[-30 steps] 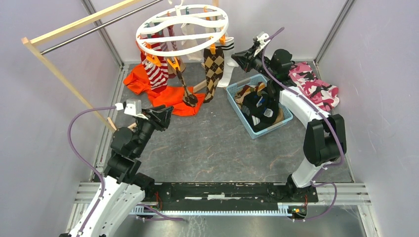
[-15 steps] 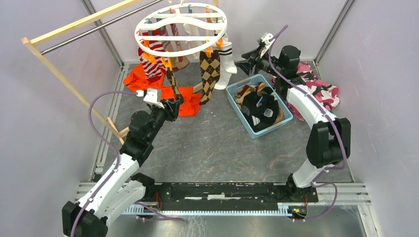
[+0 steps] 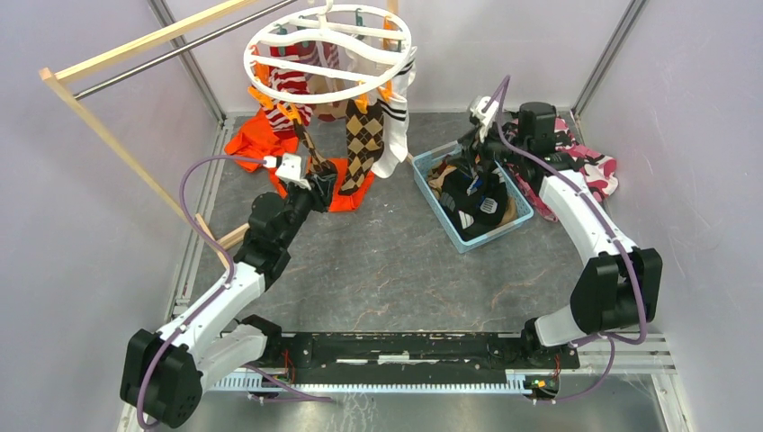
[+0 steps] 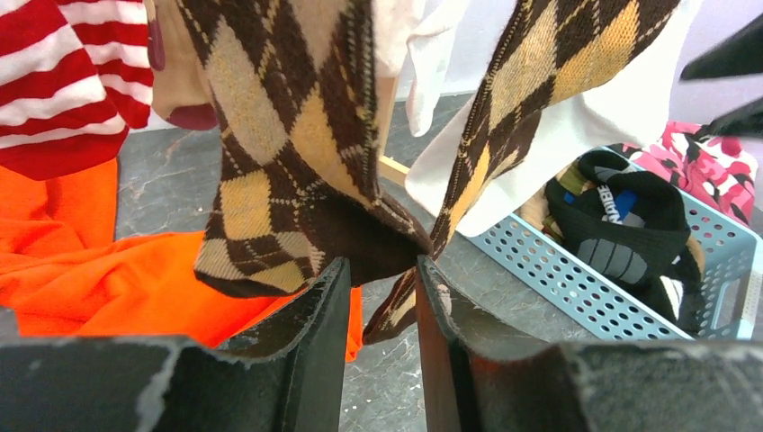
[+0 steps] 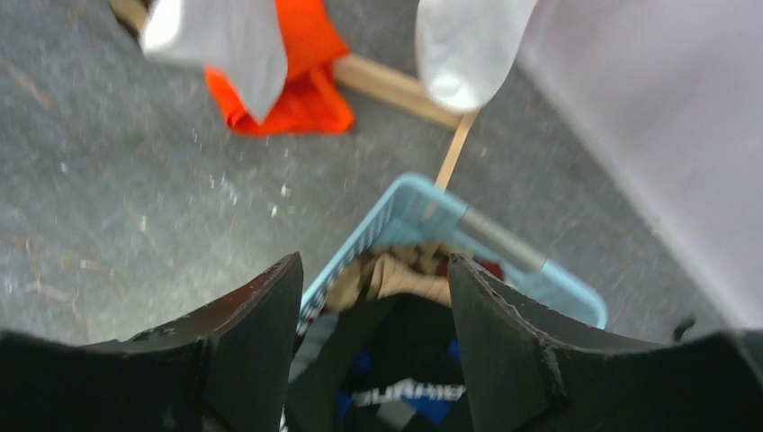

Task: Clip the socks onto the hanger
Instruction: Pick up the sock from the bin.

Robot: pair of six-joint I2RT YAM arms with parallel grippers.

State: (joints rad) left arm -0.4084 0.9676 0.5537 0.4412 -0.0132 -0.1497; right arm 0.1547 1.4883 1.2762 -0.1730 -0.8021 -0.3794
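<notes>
The basket (image 4: pixel 558 274) stands on the counter (image 3: pixel 387 270), and a black sock (image 3: pixel 472 193) and a tan sock (image 5: pixel 396 274) lie in it. In the top view, the hanger (image 3: pixel 315 97) hangs up and to the left of the basket, with socks dangling under it. A striped sock (image 4: pixel 54 81) is on the side farthest from the basket, an argyle sock (image 4: pixel 270 180) and a second argyle sock (image 4: pixel 531 72) are in the middle, and a white sock (image 3: pixel 394 135) is on the side nearest the basket.

The left gripper (image 4: pixel 382 270) is left of the basket, at the lower end of the argyle sock. Its jaws stand a narrow gap apart, with the sock's dark brown toe right at their tips. I cannot tell whether they are pinching it. The tip of the second argyle sock hangs just behind the gap, on the basket side.

The right gripper (image 5: pixel 373 265) is over the basket's far left corner and points down into it. Its jaws are spread wide with nothing between them, and the black sock is below.

An orange garment (image 4: pixel 90 270) lies on the counter left of the basket. A pink cloth (image 3: pixel 589 171) lies just right of the basket.
</notes>
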